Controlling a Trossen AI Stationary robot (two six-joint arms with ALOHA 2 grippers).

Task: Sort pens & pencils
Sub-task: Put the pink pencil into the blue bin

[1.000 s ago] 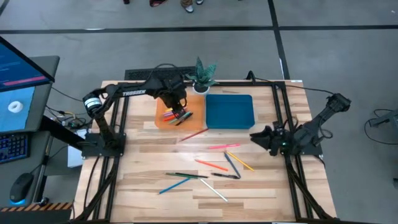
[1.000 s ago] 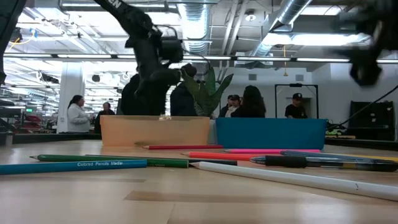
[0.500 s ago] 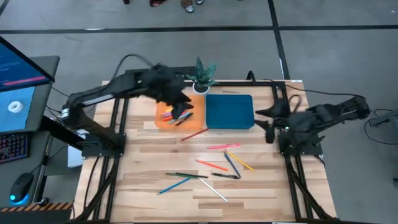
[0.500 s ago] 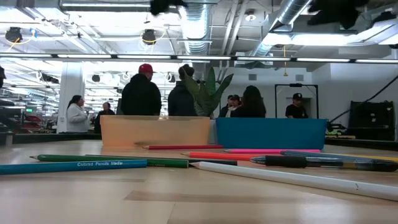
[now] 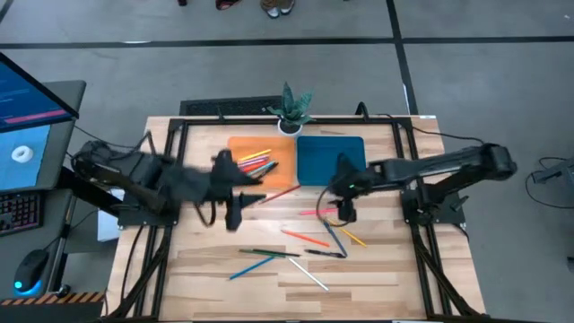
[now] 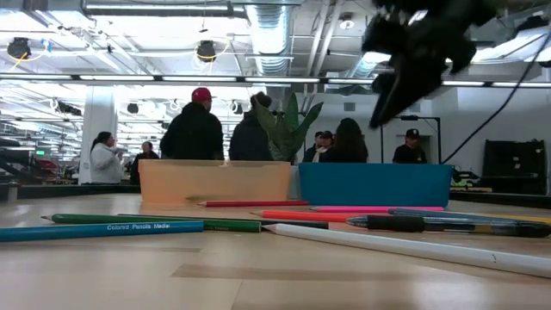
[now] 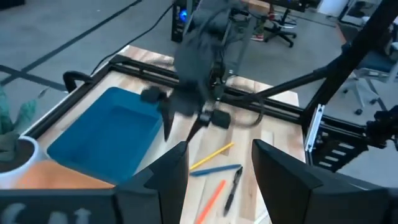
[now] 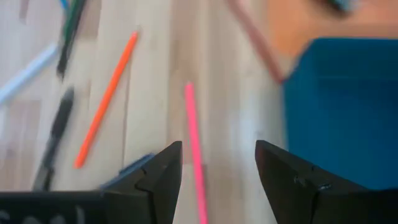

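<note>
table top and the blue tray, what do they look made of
Table top: looks like wood, pale planks with visible grain and seams, light sheen. Blue tray: probably plastic, though this is uncertain; uniform teal colour, smooth matte surface, raised rim.

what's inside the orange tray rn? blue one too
Orange tray: a small pile of pencils in red, orange, yellow and other colours lying around its middle; exact count not readable. The left gripper partly covers it from above. Blue tray: looks empty, though the right gripper overlaps its front edge.
</note>
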